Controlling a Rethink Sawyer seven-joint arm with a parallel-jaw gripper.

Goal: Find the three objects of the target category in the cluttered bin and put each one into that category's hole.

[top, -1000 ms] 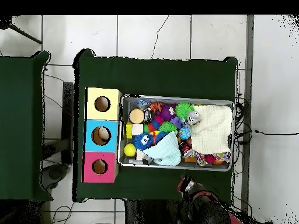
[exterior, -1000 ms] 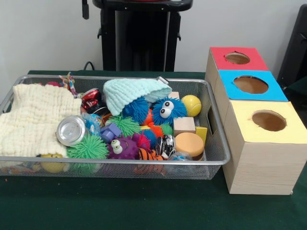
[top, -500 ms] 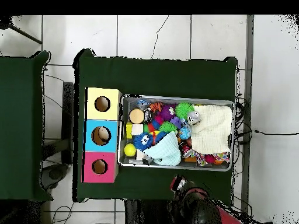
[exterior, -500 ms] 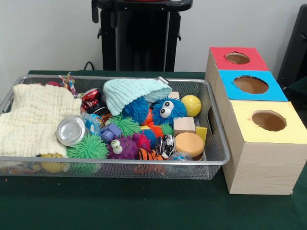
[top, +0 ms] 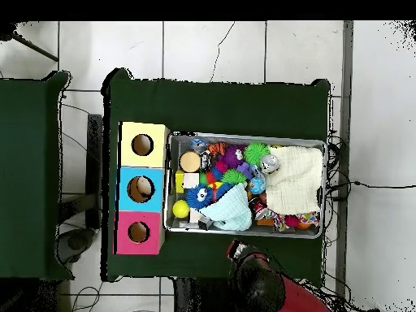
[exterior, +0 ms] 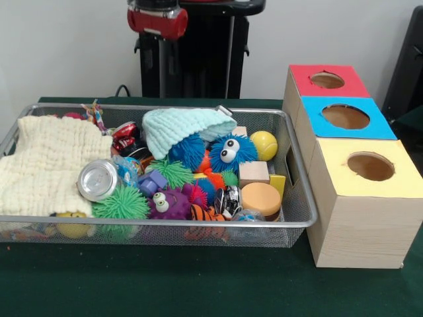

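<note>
Front view shows you're at the search step: the arm (exterior: 157, 20) hangs high behind the wire bin (exterior: 301, 210), nothing picked, and I cannot tell how the jaws stand. Next you need to come down over the clutter; the three holed boxes (exterior: 344, 119) wait just beside the bin.

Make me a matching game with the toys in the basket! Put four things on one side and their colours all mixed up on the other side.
Things:
1. fuzzy ball with googly eyes
2. small ball at the bin's far right corner
3. knitted cloth draped over the toys
4. spiky ball at the bin's front wall

Colours:
A. green
B. mint
C. blue
D. yellow

Right pairs: 1-C, 2-D, 3-B, 4-A
</note>
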